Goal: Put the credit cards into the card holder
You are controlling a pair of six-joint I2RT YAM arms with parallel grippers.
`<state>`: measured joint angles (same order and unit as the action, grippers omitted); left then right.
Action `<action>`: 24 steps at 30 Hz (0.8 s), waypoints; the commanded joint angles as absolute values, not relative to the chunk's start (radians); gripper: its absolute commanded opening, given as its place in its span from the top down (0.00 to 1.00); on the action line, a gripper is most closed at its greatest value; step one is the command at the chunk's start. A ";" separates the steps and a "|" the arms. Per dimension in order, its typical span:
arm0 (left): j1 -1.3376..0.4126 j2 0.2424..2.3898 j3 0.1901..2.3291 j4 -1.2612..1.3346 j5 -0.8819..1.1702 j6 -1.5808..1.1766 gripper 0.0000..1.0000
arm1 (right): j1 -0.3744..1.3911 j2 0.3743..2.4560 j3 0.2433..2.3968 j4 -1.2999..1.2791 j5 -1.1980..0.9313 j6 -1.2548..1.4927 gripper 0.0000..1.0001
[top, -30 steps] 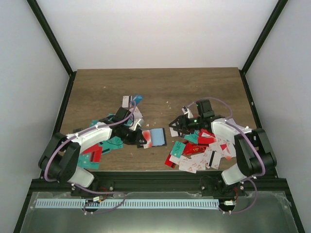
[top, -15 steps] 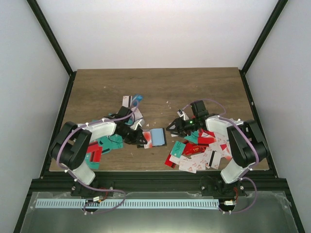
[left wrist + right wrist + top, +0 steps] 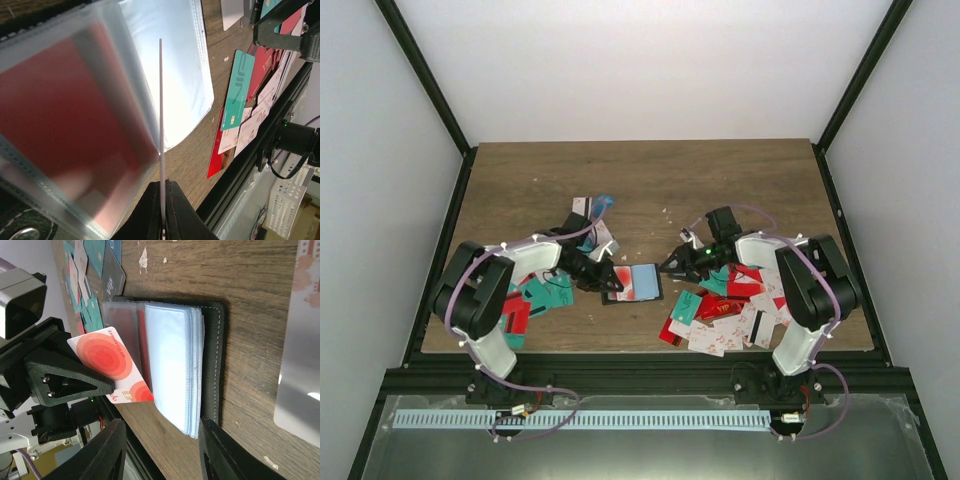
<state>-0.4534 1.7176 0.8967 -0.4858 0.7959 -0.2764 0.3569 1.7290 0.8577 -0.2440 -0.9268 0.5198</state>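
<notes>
The card holder [image 3: 646, 283] lies open on the table between both arms, its black cover [image 3: 216, 350] under a stack of pale sleeves [image 3: 172, 360]. My left gripper [image 3: 603, 277] is shut on a white credit card with red circles [image 3: 107, 365]. That card shows edge-on [image 3: 161, 115] at the mouth of a clear sleeve that has a red card inside [image 3: 75, 115]. My right gripper [image 3: 161, 429] is open and just short of the sleeve stack. In the top view the right gripper [image 3: 673, 264] sits at the holder's right edge.
Loose credit cards lie in a heap at the front right [image 3: 725, 315], another heap [image 3: 535, 300] lies under the left arm, and a few lie further back [image 3: 590, 212]. A black frame rail [image 3: 640, 358] runs along the table's near edge.
The right gripper has crept left up to the holder and its jaws have narrowed a little. The left arm's elbow has swung right while its gripper stays at the holder with the card.
</notes>
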 commanded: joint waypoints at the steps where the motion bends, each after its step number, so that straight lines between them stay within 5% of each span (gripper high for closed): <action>1: -0.436 1.745 0.928 -0.533 0.834 -0.220 0.96 | 0.372 1.758 0.902 -0.266 -0.948 0.487 0.58; 24: -0.400 1.893 0.988 -0.613 0.937 -0.148 0.96 | 0.402 1.853 0.933 -0.287 -0.929 0.456 0.60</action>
